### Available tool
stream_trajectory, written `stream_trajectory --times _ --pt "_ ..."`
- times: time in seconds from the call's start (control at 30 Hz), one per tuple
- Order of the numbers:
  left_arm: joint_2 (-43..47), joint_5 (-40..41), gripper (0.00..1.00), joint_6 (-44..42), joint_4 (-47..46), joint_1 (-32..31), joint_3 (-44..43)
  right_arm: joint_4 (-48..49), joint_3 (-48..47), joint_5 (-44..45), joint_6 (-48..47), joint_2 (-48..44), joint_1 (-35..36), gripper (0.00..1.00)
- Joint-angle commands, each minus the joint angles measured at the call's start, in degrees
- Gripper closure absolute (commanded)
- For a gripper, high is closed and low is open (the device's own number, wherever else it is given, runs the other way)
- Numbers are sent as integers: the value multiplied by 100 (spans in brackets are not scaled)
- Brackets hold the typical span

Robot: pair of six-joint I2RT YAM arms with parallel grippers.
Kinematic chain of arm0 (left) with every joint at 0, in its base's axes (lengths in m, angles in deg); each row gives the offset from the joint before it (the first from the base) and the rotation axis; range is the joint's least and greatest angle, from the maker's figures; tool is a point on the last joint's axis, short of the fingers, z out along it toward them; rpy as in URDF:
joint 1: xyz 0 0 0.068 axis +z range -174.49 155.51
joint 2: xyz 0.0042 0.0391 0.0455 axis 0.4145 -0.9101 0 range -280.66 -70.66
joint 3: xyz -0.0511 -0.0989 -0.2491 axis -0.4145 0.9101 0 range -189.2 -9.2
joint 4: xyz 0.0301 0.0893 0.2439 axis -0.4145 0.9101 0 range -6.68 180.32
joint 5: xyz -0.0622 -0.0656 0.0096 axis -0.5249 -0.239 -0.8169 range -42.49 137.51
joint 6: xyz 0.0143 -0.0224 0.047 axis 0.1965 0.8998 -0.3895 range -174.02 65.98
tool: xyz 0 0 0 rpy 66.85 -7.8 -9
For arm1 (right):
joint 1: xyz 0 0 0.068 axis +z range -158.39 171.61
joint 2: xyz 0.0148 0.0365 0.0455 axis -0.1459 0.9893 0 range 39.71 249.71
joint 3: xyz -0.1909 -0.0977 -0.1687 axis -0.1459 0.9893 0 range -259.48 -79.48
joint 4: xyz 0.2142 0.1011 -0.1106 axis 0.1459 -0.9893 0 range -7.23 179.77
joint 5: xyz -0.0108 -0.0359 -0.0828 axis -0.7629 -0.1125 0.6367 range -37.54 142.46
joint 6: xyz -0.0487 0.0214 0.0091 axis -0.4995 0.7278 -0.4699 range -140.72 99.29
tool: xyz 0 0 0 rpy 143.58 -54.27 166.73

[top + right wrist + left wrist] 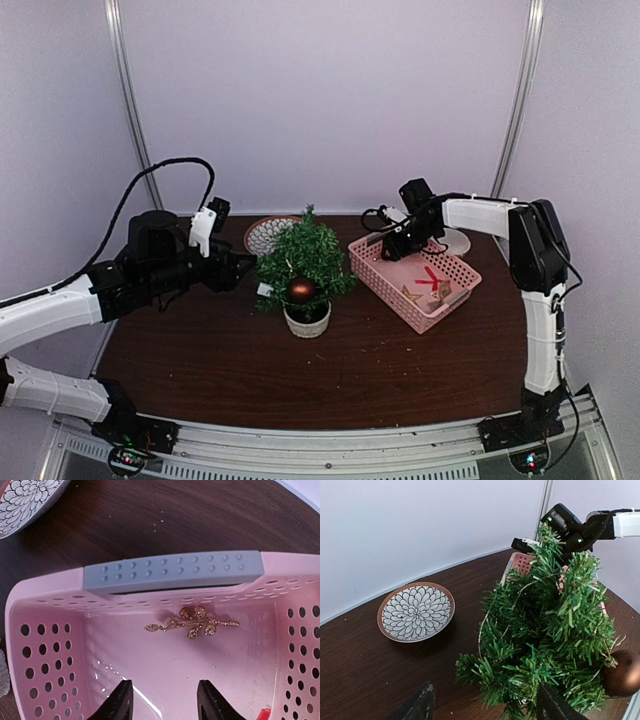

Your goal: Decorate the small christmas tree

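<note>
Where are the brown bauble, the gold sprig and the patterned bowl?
brown bauble (301, 290): top external view, its centre.
gold sprig (192, 624): right wrist view, its middle cluster.
patterned bowl (415, 612): left wrist view, its bare centre.

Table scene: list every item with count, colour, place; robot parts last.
small christmas tree: 1, dark green, whitish pot, table centre
bauble: 1, brown, on the tree's front
bowl: 1, white petal pattern, brown rim, behind-left of tree
basket: 1, pink, grey handle, right of tree
gold sprig: 1, gold, basket floor
red piece: 1, red, basket's right half
table: 1, dark brown, under everything
left claw: 1, black, open, left of tree
right claw: 1, black, open, above basket
</note>
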Motion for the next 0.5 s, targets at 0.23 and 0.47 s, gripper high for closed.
stream_trajectory --times 0.23,0.47 --pt "-210 -62 30 15 -470 63 -213 -52 -1112 -420 -29 837 -117 57" --pt "-218 -62 30 -11 -429 78 -241 -216 -1451 -475 46 1197 -117 59"
